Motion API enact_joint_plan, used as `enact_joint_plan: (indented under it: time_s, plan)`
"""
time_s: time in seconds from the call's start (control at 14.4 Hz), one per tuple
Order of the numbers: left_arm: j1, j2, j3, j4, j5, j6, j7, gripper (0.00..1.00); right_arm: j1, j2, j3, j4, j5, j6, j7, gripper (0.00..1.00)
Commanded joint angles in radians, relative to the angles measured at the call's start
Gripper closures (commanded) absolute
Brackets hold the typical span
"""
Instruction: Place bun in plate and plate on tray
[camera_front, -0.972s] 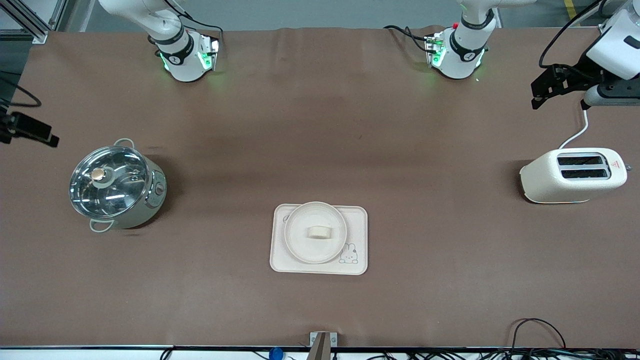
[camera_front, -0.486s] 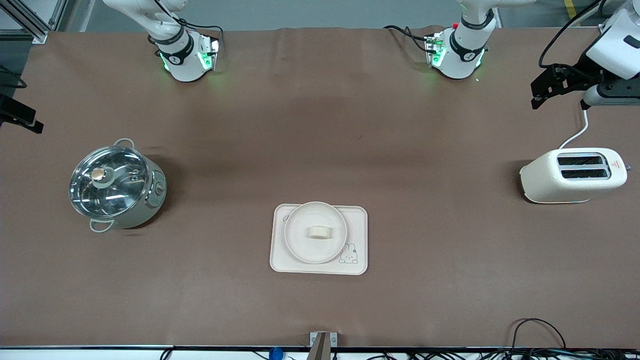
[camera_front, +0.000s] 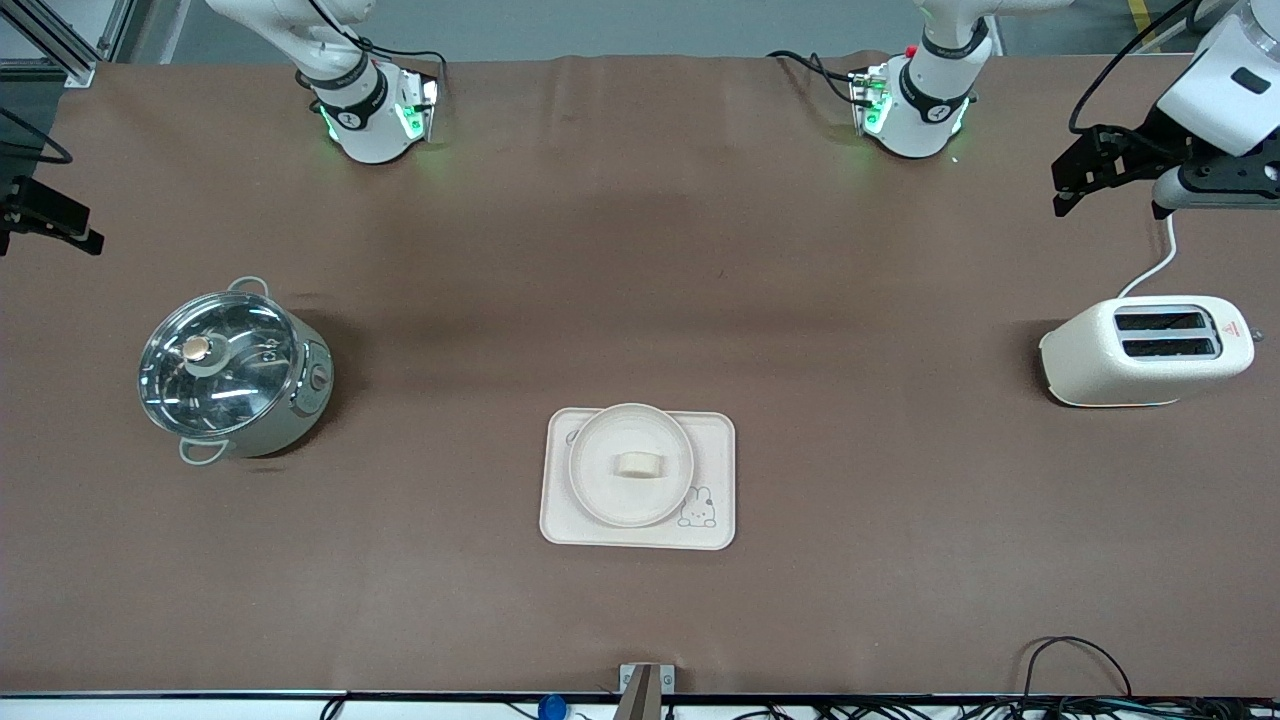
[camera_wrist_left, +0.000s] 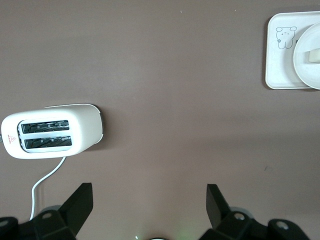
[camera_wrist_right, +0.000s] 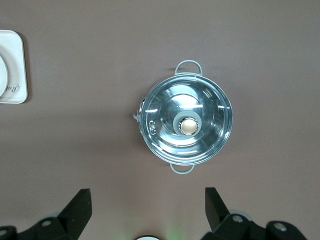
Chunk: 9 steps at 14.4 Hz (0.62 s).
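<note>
Resting at the middle of the plate (camera_front: 630, 466), the bun (camera_front: 640, 464) lies flat on its side-rounded base, small against the dish around it. The plate sits on the tray (camera_front: 637, 536), shifted toward the tray's end nearer the right arm and toward its edge farther from the front camera, so that its rim reaches just past that edge and the bunny drawing (camera_front: 698, 508) stays uncovered at the tray's corner nearest the front camera on the left arm's side. The tray lies on the brown worktop (camera_front: 640, 260), roughly midway between the two ends.

Toward the right arm's end stands a steel pot with a glass lid (camera_front: 232, 374); toward the left arm's end stands a cream two-slot toaster (camera_front: 1147, 352), its white cord (camera_front: 1152, 270) trailing toward the bases.

The left end effector (camera_front: 1075, 180) hangs in the air over the worktop's left-arm end, above the toaster's cord, its fingers (camera_wrist_left: 80, 202) spread wide and holding nothing. The right end effector (camera_front: 50, 225) hangs at the worktop's right-arm end, near the pot, its fingers (camera_wrist_right: 80, 205) likewise wide apart and empty.
</note>
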Motion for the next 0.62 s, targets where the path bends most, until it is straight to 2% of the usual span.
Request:
enact_joint_plan:
  time_s: [0.0,0.14,0.28,0.42,0.56]
  plan:
    - [0.002,-0.002,-0.003,0.018,0.004,-0.031,0.016,0.0,0.007,-0.136,0.008,-0.164,-0.019,0.06,-0.008,0.0]
    - [0.001,-0.002,-0.003,0.018,0.004,-0.04,0.016,0.0,0.059,-0.135,-0.05,-0.162,-0.019,0.06,-0.008,0.0]
    - [0.002,-0.004,-0.004,0.018,0.002,-0.043,0.016,0.0,0.18,-0.135,-0.168,-0.165,-0.02,0.062,-0.008,0.0]
    - [0.002,-0.004,-0.004,0.018,0.002,-0.043,0.016,0.0,0.188,-0.135,-0.181,-0.166,-0.02,0.062,-0.009,0.0]
    - [0.001,-0.004,-0.004,0.017,0.002,-0.043,0.016,0.0,0.138,-0.133,-0.148,-0.165,-0.017,0.069,-0.009,0.0]
